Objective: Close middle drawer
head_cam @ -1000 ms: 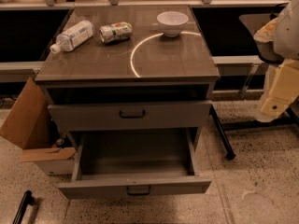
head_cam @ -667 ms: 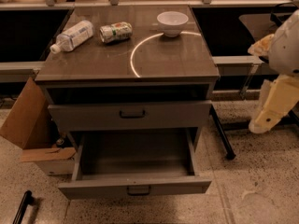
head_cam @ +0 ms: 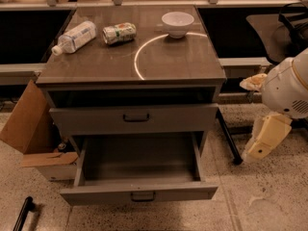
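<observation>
The middle drawer (head_cam: 139,192) is pulled far out of the grey cabinet, showing its deep empty tray and a low flat front with a small dark centre handle. Above it, the taller-fronted drawer (head_cam: 135,118) with a black bar handle is pushed in. My gripper (head_cam: 257,148) hangs at the right of the cabinet, below the arm's white round joint (head_cam: 288,88). It is about level with the open drawer's right side, a little apart from it and touching nothing. The lowest drawer is hidden beneath the open one.
On the cabinet top (head_cam: 173,61) lie a plastic bottle (head_cam: 74,36), a crushed can (head_cam: 119,32) and a white bowl (head_cam: 177,23). An open cardboard box (head_cam: 33,134) stands left of the cabinet. A dark chair (head_cam: 284,28) and a black leg (head_cam: 228,141) are at the right.
My arm and gripper have come down and to the left, from beside the cabinet top to the height of the open drawer. The drawer has not moved.
</observation>
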Action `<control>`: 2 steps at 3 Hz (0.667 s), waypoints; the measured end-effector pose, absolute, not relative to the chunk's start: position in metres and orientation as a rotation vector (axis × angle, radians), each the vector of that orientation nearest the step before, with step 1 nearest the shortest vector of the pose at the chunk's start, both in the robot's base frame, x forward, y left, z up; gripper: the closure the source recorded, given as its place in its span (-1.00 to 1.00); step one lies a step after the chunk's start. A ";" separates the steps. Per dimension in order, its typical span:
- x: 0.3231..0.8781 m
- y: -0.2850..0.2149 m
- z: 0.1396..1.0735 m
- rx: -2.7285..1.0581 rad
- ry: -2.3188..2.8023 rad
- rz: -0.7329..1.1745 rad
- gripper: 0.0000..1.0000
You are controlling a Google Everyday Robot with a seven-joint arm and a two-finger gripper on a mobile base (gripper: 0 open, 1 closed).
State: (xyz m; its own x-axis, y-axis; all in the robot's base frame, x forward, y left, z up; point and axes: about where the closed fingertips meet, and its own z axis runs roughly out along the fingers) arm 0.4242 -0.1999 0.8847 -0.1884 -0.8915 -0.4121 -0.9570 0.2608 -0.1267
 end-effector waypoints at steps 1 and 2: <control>0.420 -0.178 0.845 -1.717 2.126 0.298 -1.00; 0.396 -0.121 0.756 -1.815 2.054 0.464 -1.00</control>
State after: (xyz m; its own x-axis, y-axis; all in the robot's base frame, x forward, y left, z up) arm 0.3962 -0.1213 0.7564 -0.1104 -0.8747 -0.4720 -0.9926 0.1212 0.0075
